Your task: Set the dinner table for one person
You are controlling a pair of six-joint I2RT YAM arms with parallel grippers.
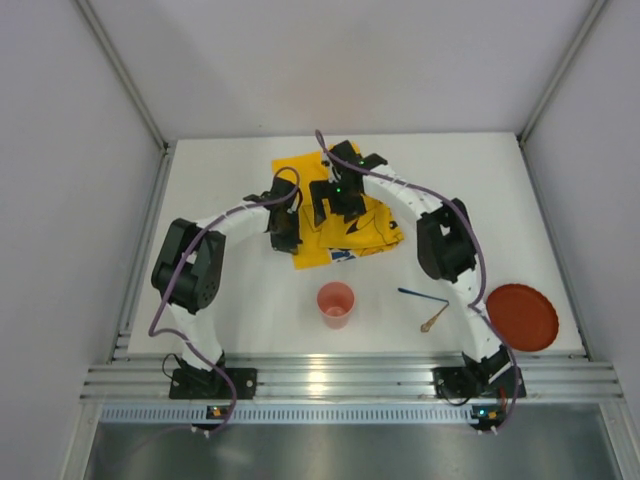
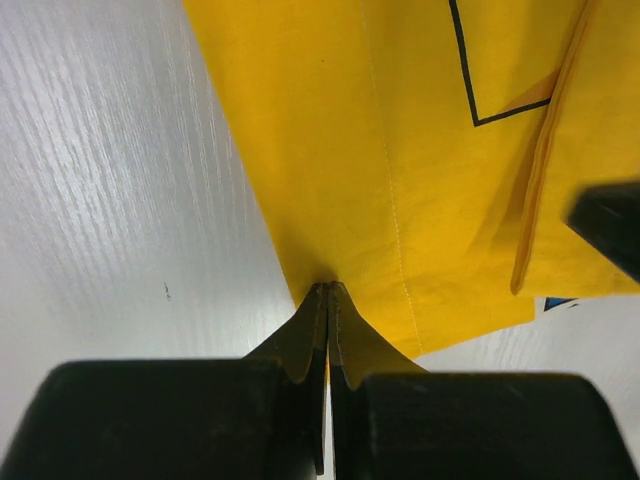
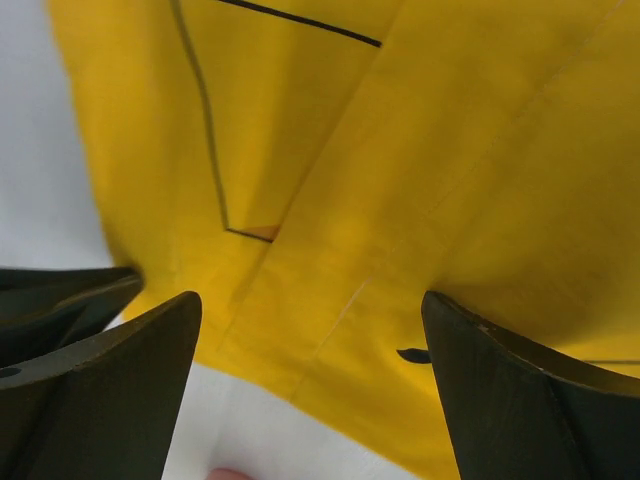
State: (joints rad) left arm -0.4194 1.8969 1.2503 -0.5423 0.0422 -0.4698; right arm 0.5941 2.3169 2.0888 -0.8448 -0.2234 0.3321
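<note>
Left pincer (image 2: pixel 328 292) pinches the cloth (image 2: pixel 330 130) edge; right pincer (image 3: pixel 310 302) gapes wide over it (counter (image 1: pixel 258 312) white, matte).

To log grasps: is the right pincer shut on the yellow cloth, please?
No, the right pincer stands wide open over the yellow cloth.

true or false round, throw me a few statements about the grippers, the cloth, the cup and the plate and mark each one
1. The left gripper is shut on the edge of the yellow cloth. True.
2. The right gripper is shut as well. False: its jaws stand wide apart over the cloth.
3. The pink cup sits on the cloth. False: it stands on the bare table, nearer the arm bases.
4. The red plate lies near the table's right front corner. True.
</note>
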